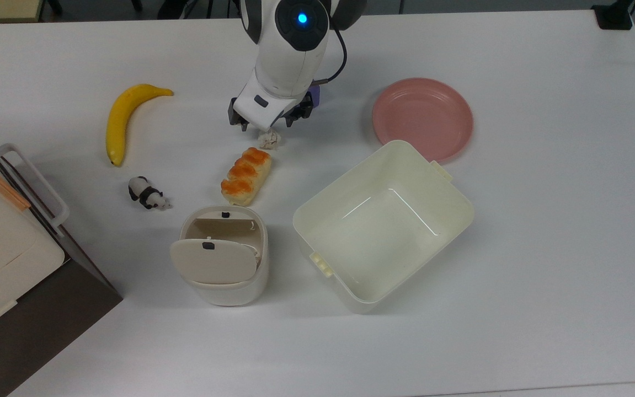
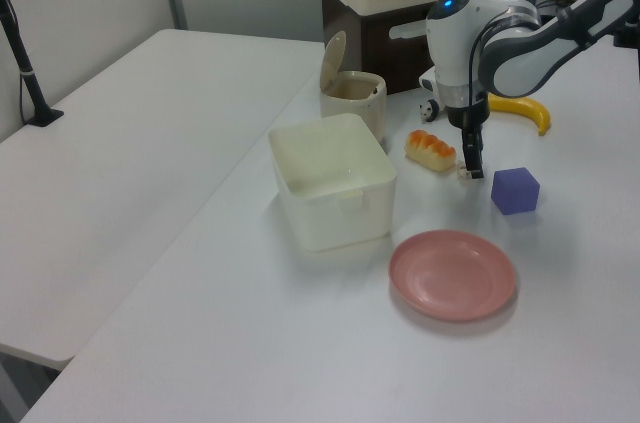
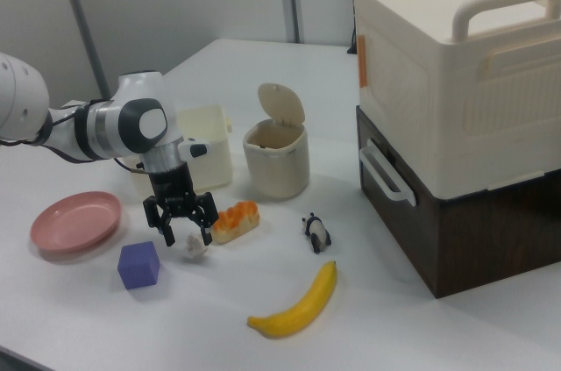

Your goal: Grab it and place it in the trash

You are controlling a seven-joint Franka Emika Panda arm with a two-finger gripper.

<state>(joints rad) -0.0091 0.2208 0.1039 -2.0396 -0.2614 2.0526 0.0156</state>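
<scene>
Paper wad (image 1: 269,139) down on the table (image 1: 516,275), just beside the bread roll (image 1: 246,175) end. Gripper (image 3: 187,239) low over it, fingers spread, straddling but not yet clamped. Purple cube (image 3: 139,265) close by; pink plate (image 1: 422,118) and lidless tub (image 1: 383,220) further out. Trash bin (image 1: 223,256) waiting beyond the roll, flap tipped open. Nothing grabbed so far: closing, lifting, carrying over the roll and dropping all left to do.

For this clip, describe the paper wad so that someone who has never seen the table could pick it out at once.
Start at the lidless cream tub in the top view, then go to the orange-topped bread roll on the top view's left of it. Just past the roll's far end, under the open hand, lies the paper wad: tiny, crumpled, off-white, far smaller than the purple cube.
</scene>
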